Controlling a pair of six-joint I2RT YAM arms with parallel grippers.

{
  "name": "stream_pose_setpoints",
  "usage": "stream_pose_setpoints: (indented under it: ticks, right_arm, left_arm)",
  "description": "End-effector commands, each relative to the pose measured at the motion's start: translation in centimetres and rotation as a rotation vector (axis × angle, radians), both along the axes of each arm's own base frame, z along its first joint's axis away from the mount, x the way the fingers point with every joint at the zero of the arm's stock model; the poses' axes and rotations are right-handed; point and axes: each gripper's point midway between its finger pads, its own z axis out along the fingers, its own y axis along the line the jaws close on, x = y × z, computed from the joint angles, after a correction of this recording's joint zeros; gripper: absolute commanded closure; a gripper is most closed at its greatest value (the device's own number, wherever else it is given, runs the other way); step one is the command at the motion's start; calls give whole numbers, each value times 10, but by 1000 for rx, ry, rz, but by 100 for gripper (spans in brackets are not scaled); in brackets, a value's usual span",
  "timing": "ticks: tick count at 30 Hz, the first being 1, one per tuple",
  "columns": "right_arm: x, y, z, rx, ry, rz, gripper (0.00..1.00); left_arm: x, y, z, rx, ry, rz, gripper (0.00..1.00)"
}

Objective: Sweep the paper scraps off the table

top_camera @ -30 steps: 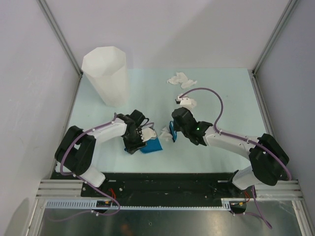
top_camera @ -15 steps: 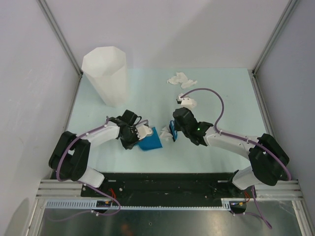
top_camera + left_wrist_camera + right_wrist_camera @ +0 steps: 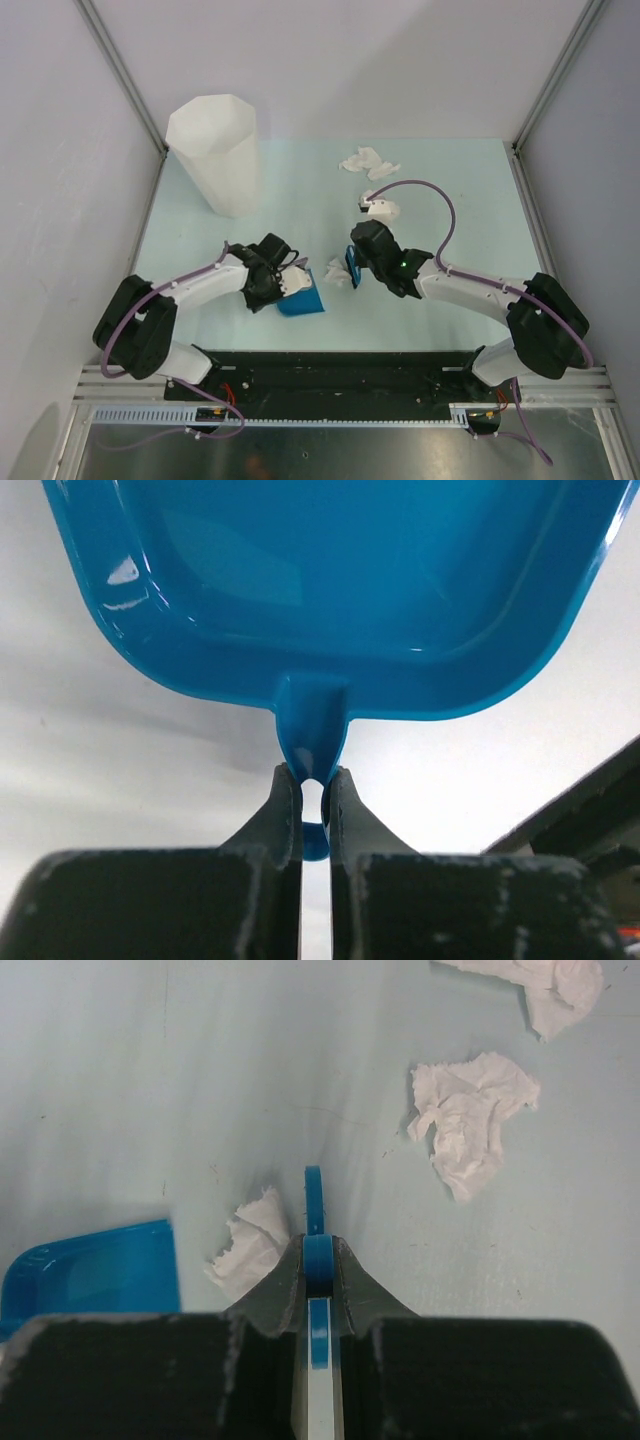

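The left claw [image 3: 312, 780] is clamped shut on the short handle of the blue dustpan [image 3: 340, 580], which sits low at the near side of the table [image 3: 460, 200], a little left of centre. Whether its lip lies flat on the surface I cannot tell. The right claw [image 3: 316, 1248] is closed on a thin blue sweeping tool [image 3: 314, 1198], held edge-on with its tip down by the table.

None of the paper scraps [image 3: 367, 162] looks collected, and the part of the pan that shows holds no paper. The nearest wad [image 3: 250, 1242] lies just beside the tool, between it and the open mouth of the dustpan, so it seems to be the one in hand. A second wad [image 3: 470, 1125] lies farther off and to the right. The loose bunch at the far side of the table is well apart from both arms. The tall white bin [image 3: 215, 150] stands at the far left.

I judge the job barely begun. Both tools are gripped and lined up, but every wad in view is on the table, and three spots remain to sweep.
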Motion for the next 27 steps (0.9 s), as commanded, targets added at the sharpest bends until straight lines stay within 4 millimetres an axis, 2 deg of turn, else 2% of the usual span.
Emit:
stream_pose_setpoints:
  ticks: [1,11,12,13,15,16,18,19,20,24,26,27]
  right_arm:
    - [0,-3,12,18,-38,-23,100]
    - [2,12,9,49,-39,27,100]
    - [5,23,20,104,-68,46,100]
    - [3,32,20,132,-65,77,100]
    - [-13,69,32,249,-41,219,100]
    - [-20,84,45,302,-39,258,100]
    - [-39,105,49,308,-14,342,100]
    - [-39,111,58,314,-17,355,100]
    - [-41,112,57,303,-3,360,100]
    - [-37,83,49,233,34,281,100]
    - [-33,71,55,227,14,248,100]
    - [-33,65,64,223,-8,242,100]
  left_arm:
    - [5,20,30,116,-57,17,100]
    - [14,13,19,157,9,-21,100]
    - [14,11,19,151,15,-24,100]
    - [16,9,19,144,14,-24,100]
    - [16,7,18,137,24,-24,100]
    - [18,5,18,128,23,-20,100]
    - [18,-1,16,105,38,-22,100]
    - [17,-6,16,80,49,-21,100]
    - [18,-6,16,78,47,-18,100]
    - [16,-15,13,-1,79,2,100]
    - [15,-15,9,-24,86,11,100]
    - [16,-15,8,-38,85,20,100]
